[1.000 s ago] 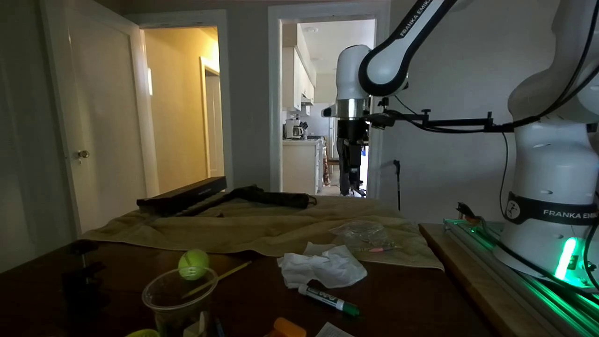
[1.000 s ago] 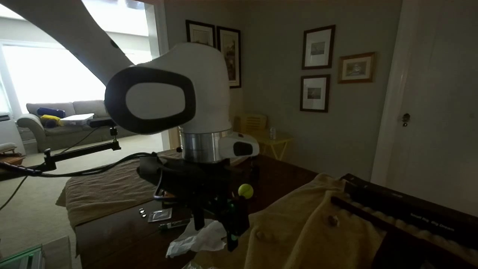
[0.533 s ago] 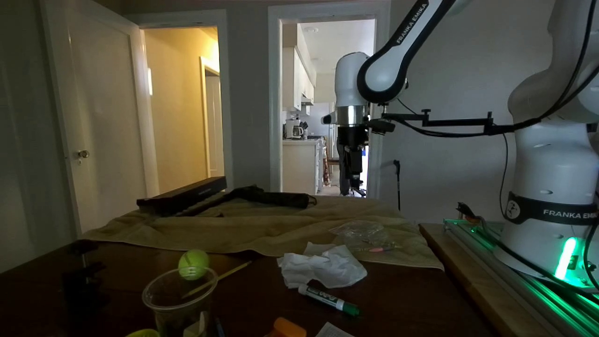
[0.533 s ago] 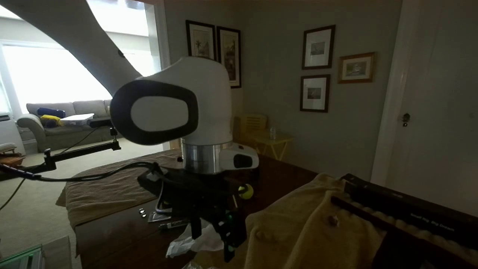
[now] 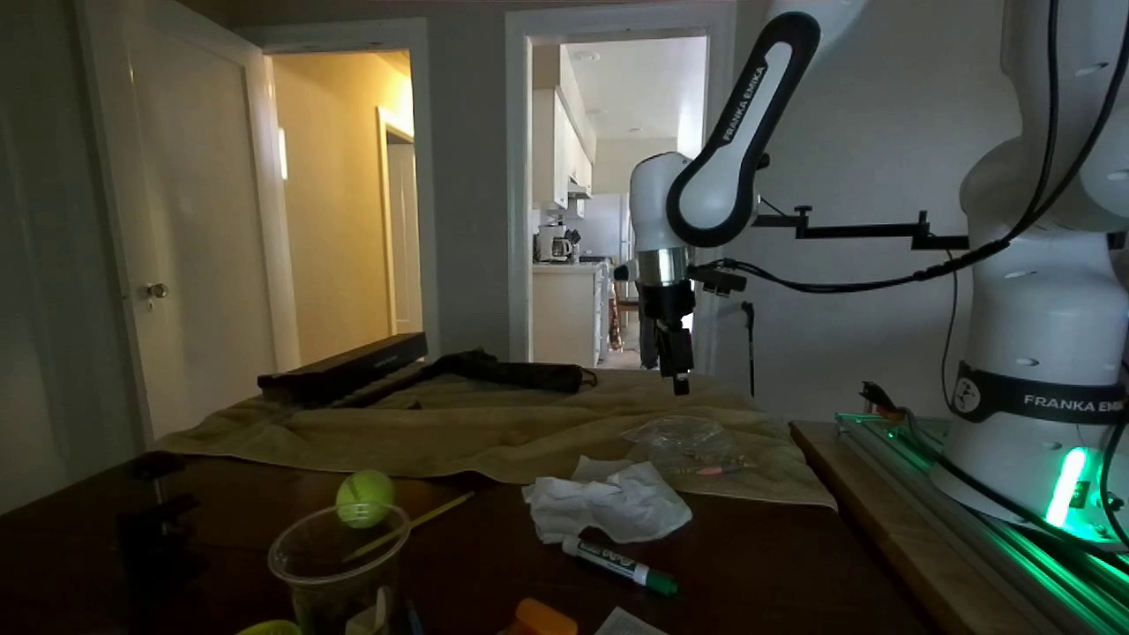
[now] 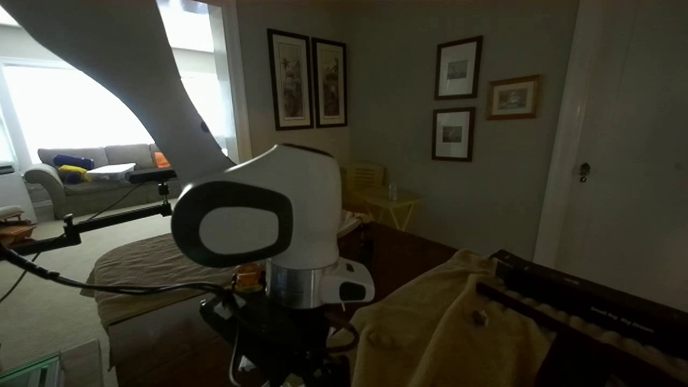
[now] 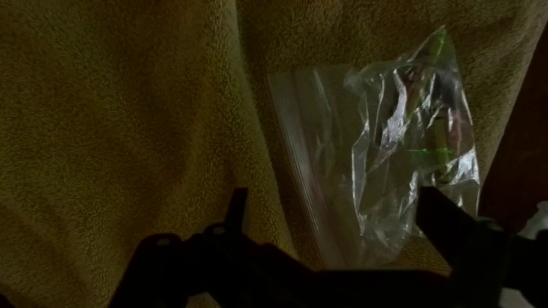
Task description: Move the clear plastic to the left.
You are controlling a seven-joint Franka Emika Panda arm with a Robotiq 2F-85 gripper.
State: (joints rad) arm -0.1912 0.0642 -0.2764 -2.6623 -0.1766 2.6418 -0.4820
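A clear plastic zip bag [image 7: 381,149] with small coloured pieces inside lies on the tan towel. In an exterior view the bag [image 5: 684,441] is on the towel's near right part, behind the crumpled white paper. My gripper [image 7: 333,192] is open and empty. In the wrist view its fingers are on either side of the bag's lower part, with the right finger overlapping the bag in view. In an exterior view the gripper [image 5: 681,386] hangs above the bag, apart from it. In the exterior view [image 6: 301,371] the arm hides most of the bag and the fingertips are cut off.
Crumpled white paper [image 5: 609,503] and a green-capped marker [image 5: 619,564] lie in front of the bag. A clear cup [image 5: 340,564], tennis ball [image 5: 364,498] and pencil [image 5: 441,510] are to their left. A long black box [image 5: 344,366] and black pouch [image 5: 529,375] lie on the towel [image 5: 423,432].
My arm has come down in both exterior views, bringing the gripper lower over the bag. The gripper is now slightly tilted in an exterior view. The bag and other objects have not moved.
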